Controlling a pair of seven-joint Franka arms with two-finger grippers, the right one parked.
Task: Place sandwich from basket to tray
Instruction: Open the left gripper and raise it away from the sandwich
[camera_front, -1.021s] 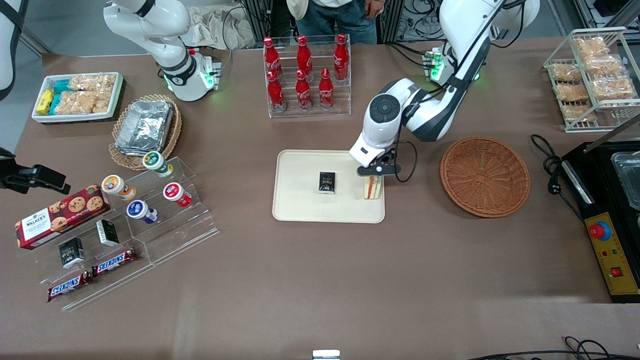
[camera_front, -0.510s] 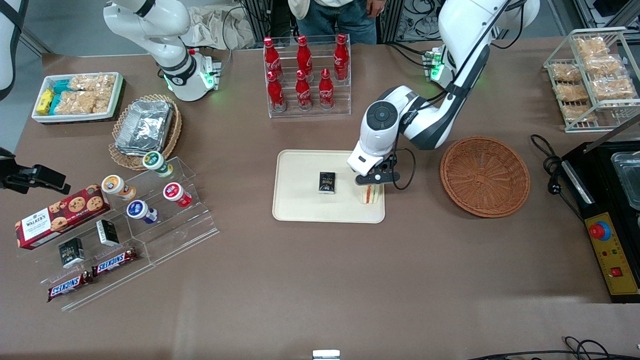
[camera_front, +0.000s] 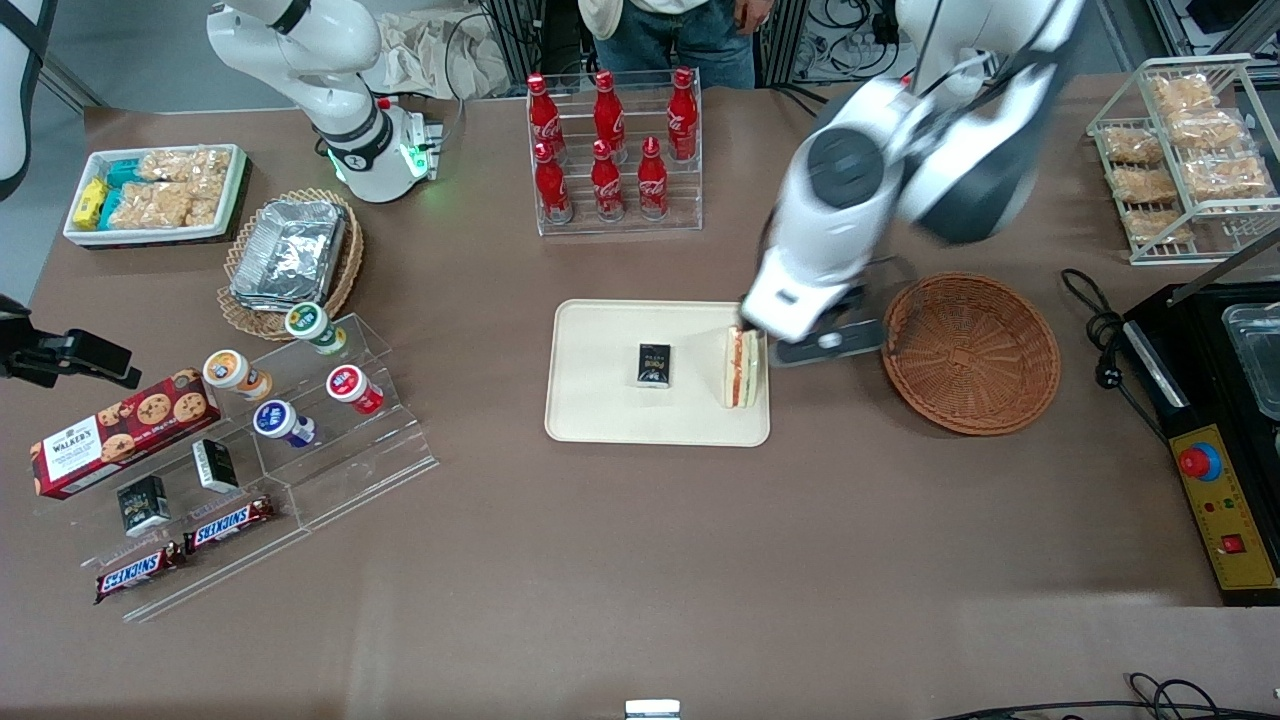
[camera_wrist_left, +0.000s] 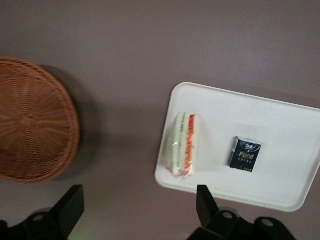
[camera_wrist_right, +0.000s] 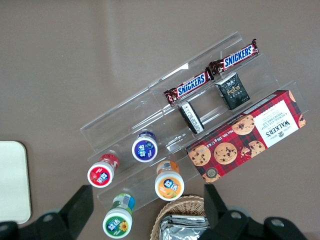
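Note:
The sandwich (camera_front: 742, 368) lies on the cream tray (camera_front: 600, 400), at the tray's edge nearest the basket, with its orange-red and green filling showing. It also shows in the left wrist view (camera_wrist_left: 184, 145), lying on the tray (camera_wrist_left: 285, 120). The reddish-brown wicker basket (camera_front: 970, 353) is empty and also shows in the wrist view (camera_wrist_left: 30, 120). My left gripper (camera_front: 828, 343) hangs raised above the table between the tray and the basket. It is open and empty (camera_wrist_left: 138, 210), its fingers wide apart and clear of the sandwich.
A small black packet (camera_front: 654, 364) lies on the tray's middle. A rack of red cola bottles (camera_front: 612, 150) stands farther from the camera. A clear stand with cups and snacks (camera_front: 300, 400) lies toward the parked arm's end. A black appliance (camera_front: 1220, 420) lies toward the working arm's end.
The gripper has let go of the sandwich, risen and moved toward the basket. The sandwich now rests free on the tray.

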